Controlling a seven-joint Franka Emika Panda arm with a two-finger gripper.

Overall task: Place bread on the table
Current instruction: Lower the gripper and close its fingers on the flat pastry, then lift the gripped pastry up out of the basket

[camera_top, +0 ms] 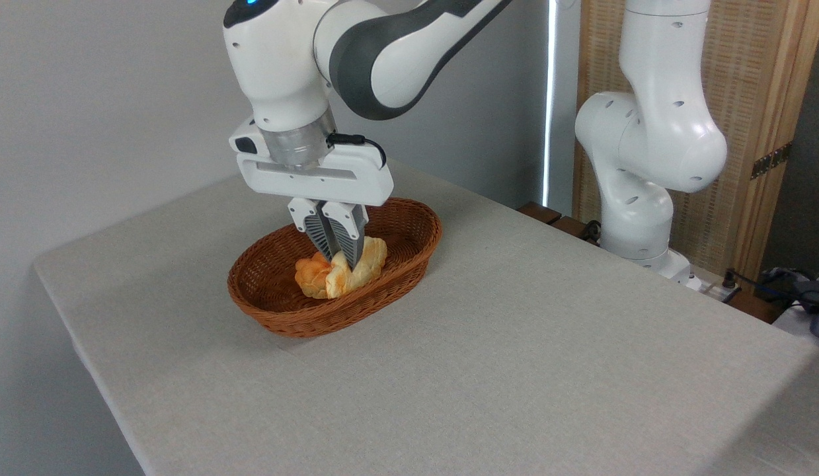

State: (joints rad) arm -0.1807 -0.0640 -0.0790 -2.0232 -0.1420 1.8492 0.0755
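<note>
Two baked pieces share the wicker basket [389,218], and the gripper [341,254] comes straight down with its fingers drawn narrow around the bread [366,264], the bun [311,274] at its nine o'clock, probably so the loaf lifts out toward the bare table [548,344].

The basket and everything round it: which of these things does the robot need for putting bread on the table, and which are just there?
Needed for the job:
- the bread, pale loaf in the basket, pinched by the gripper
- the wicker basket holding it
- the table

Just there:
- the small orange bun beside the loaf
- the second white robot arm at the right
- the wooden screen behind it
</note>
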